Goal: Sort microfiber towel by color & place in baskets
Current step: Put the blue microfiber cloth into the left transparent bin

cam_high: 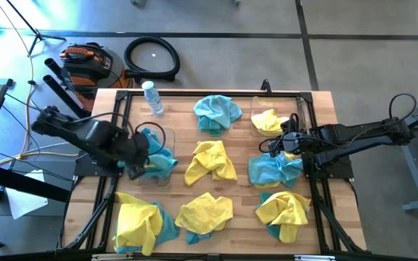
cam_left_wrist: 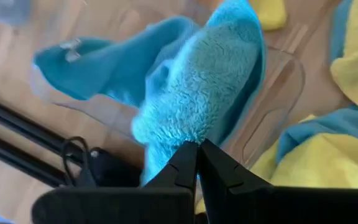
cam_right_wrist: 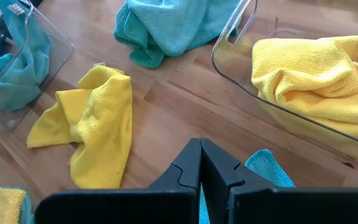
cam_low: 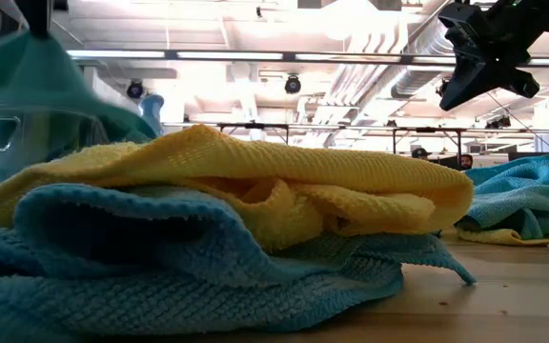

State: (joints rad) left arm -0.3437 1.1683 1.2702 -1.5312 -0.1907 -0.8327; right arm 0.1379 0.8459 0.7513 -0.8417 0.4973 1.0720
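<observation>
Teal towel [cam_left_wrist: 191,93] hangs pinched in my left gripper [cam_left_wrist: 197,163], fingers clamped on its edge, right over the left basket [cam_high: 167,134] on my side of the table, where more teal cloth already lies. To do this drop well, I would lower until the cloth sags inside the clear walls, then open fully and lift straight up so no corner drapes over the rim. My right gripper [cam_right_wrist: 201,163] is closed on nothing, hovering above the wood beside the right basket [cam_right_wrist: 229,56], which holds a yellow towel [cam_right_wrist: 309,68]. Loose yellow and teal towels are spread over the table [cam_high: 242,145]; a loose teal towel lies nearest that gripper.
</observation>
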